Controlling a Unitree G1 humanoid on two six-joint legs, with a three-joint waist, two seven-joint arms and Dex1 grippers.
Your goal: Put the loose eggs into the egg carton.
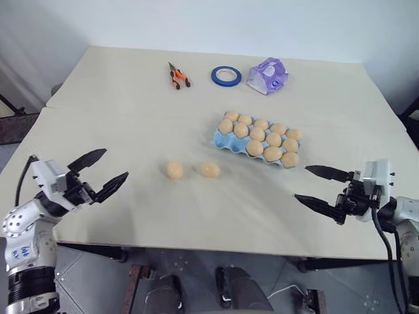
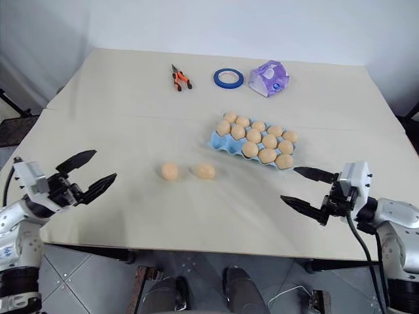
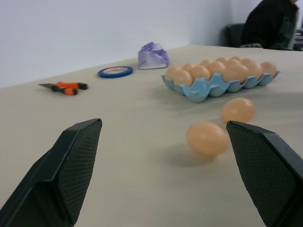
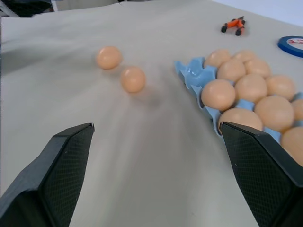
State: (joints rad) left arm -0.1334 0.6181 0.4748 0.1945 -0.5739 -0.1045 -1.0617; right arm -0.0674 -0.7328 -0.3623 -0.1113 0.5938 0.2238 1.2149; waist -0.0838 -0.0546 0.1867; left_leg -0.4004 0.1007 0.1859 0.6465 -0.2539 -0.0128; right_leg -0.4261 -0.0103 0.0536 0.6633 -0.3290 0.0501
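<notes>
Still loose — two eggs [image 1: 192, 170] beside the egg carton [image 1: 226, 139]; left pincer [image 1: 103, 171] and right pincer [image 1: 319, 186] gape empty.

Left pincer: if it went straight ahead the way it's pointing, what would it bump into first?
Probably the nearer loose egg. The open left pincer points across the table toward both loose eggs, with bare cloth before them. The egg sits slightly off-centre, so it might only brush past.

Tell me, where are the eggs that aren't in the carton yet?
Two loose eggs lie side by side on the table, just left of the blue egg carton.
</notes>
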